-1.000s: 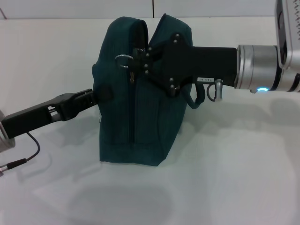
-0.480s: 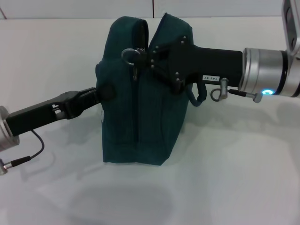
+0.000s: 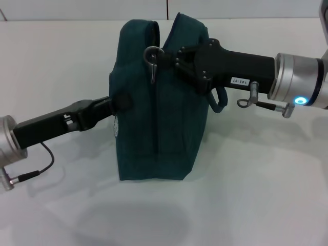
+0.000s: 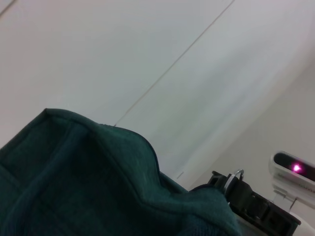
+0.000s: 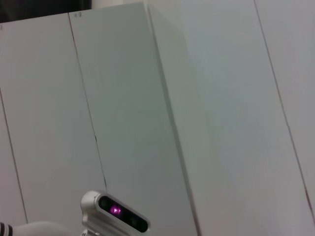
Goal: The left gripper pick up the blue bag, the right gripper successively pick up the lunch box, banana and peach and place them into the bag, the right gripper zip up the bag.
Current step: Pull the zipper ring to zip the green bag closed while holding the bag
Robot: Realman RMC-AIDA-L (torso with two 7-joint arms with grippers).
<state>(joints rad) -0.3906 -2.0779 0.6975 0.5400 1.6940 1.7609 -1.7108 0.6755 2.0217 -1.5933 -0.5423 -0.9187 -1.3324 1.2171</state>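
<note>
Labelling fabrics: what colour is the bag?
Dark teal-blue, plain; the bag shows best in the head view.

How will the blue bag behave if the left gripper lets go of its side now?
The blue bag is soft fabric, so its walls would probably sag where the left gripper meets them. It sits on a flat base, tall and narrow, so it may stay standing, but the right gripper could tip it.

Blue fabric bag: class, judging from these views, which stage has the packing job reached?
Late stage. No lunch box, banana or peach lies outside the dark teal-blue fabric bag, so packing looks done. The left hand steadies its side; the right hand is at the metal ring zipper pull near the top. Only finishing the zip and letting go seem left.
</note>
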